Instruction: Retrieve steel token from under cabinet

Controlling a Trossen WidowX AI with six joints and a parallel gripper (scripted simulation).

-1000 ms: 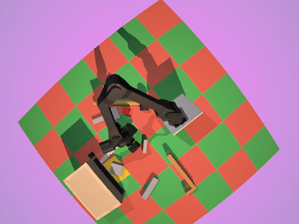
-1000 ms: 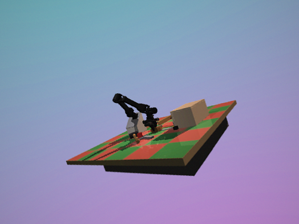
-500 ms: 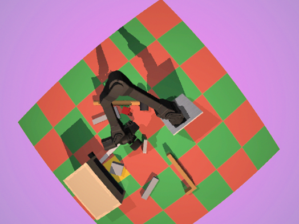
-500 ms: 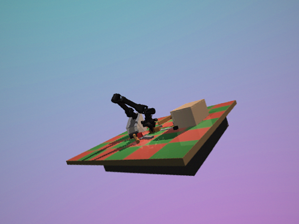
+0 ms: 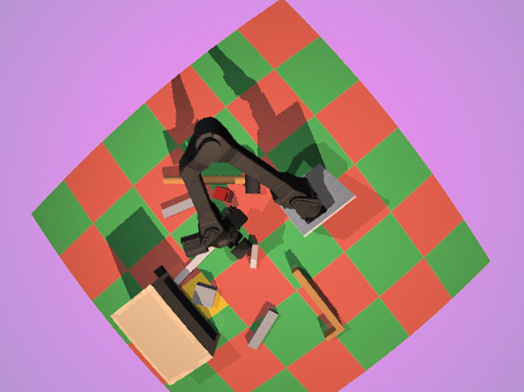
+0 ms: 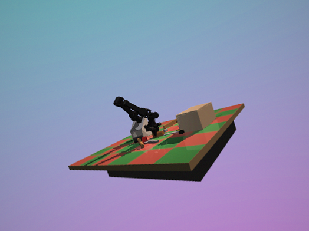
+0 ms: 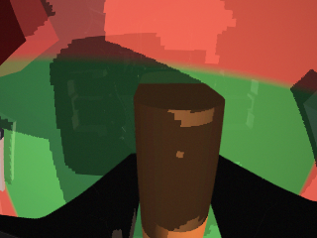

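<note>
In the top view, the gripper [image 5: 219, 239] [image 6: 154, 133] [image 7: 172, 162] is clamped on a brown handle [image 6: 160, 133] [image 7: 178, 159]; the cabinet [image 5: 161, 336] [image 6: 189, 121] lies at seven o'clock from it.

On the red-and-green checkered counter [image 5: 362, 137] [image 6: 174, 155], the black arm [image 5: 202, 151] [image 6: 131, 106] bends over a red block [image 5: 221, 193] [image 6: 144, 139] and an orange rod [image 5: 175, 180] [image 6: 140, 142]. A pale bar [image 5: 196, 262] [image 6: 171, 133] extends from beneath it toward the cabinet [image 5: 161, 336] [image 6: 189, 121]. In front of the cabinet, a gray piece [image 5: 204, 295] sits over the yellow area [image 5: 216, 307]. A gray bar [image 5: 262, 328] and an orange L-shaped bar [image 5: 317, 298] [image 6: 170, 123] lie apart from each other, off to the side.
</note>
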